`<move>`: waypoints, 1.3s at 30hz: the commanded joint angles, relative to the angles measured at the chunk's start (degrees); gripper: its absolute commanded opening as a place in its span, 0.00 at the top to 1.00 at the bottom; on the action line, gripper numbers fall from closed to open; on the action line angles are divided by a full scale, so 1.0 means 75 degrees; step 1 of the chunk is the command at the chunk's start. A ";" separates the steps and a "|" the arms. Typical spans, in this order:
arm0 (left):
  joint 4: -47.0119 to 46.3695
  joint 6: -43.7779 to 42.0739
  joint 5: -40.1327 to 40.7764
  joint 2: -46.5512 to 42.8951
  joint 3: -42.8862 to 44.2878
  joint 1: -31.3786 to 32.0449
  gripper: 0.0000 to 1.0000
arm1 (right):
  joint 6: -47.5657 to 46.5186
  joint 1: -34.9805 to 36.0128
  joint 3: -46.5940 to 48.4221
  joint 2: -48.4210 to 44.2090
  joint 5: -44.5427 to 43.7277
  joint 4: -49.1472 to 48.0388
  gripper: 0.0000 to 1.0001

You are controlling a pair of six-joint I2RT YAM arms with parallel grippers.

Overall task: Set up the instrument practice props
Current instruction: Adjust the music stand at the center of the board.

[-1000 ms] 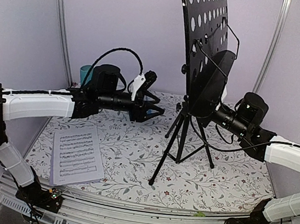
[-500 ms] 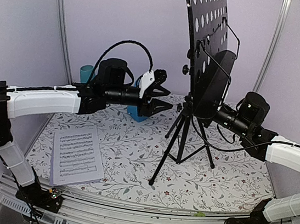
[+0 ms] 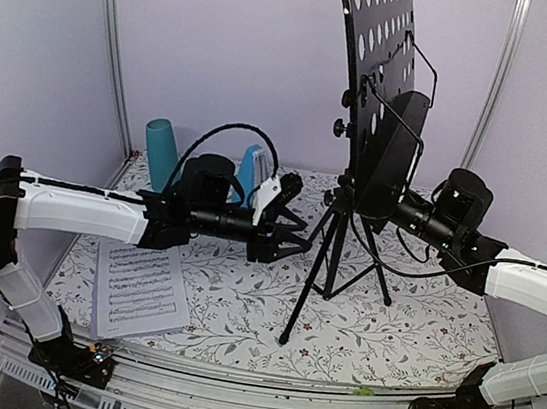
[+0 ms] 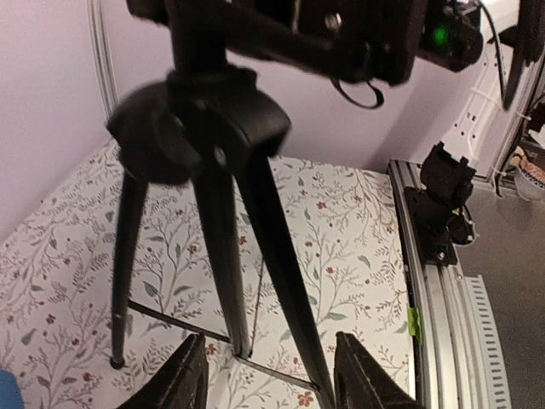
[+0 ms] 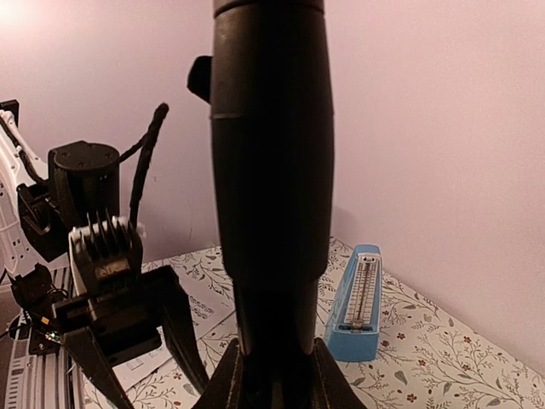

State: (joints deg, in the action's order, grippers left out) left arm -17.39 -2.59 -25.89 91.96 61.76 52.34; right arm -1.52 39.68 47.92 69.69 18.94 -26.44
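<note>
The black music stand stands mid-table, its perforated tray (image 3: 376,37) tall above the tripod legs (image 3: 331,263). My right gripper (image 3: 372,209) is shut on the stand's post (image 5: 268,170), its pads (image 5: 223,383) pressed to both sides. My left gripper (image 3: 298,245) is open and empty beside the legs; in the left wrist view (image 4: 272,382) one tripod leg (image 4: 281,281) runs between the fingertips (image 4: 189,379) without touching. A white sheet-music page (image 3: 140,283) lies front left, a lavender edge under it. The blue metronome (image 3: 250,171) stands behind the left arm (image 5: 358,302).
A tall teal cup (image 3: 161,152) stands at the back left by the wall. Lavender walls with metal posts (image 3: 112,52) close in the table. A metal rail (image 3: 259,389) runs along the front edge. The tripod's cross braces (image 4: 170,322) sit low between the legs.
My left gripper has dropped from the stand's hub height down to the tripod legs, uncovering the metronome and cup. The stand has shifted slightly right in the right gripper's hold.
</note>
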 commanded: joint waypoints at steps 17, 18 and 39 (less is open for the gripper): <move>-0.0808 0.1872 0.1401 0.1058 0.0014 0.1040 0.55 | 0.0144 -0.0029 -0.0090 -0.0575 -0.0668 -0.1456 1.00; -0.0761 0.1879 0.1410 0.1088 0.0035 0.1063 0.56 | 0.0135 -0.0031 -0.0107 -0.0590 -0.0682 -0.1456 1.00; 0.1589 0.1435 0.1850 0.1101 0.0333 0.1173 1.00 | -0.0208 -0.0265 -0.0287 -0.1212 -0.0615 -0.1209 1.00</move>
State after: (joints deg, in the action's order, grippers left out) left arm -13.65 10.09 -13.58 100.31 64.79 60.60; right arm -1.32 38.89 44.77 65.58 15.09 -26.41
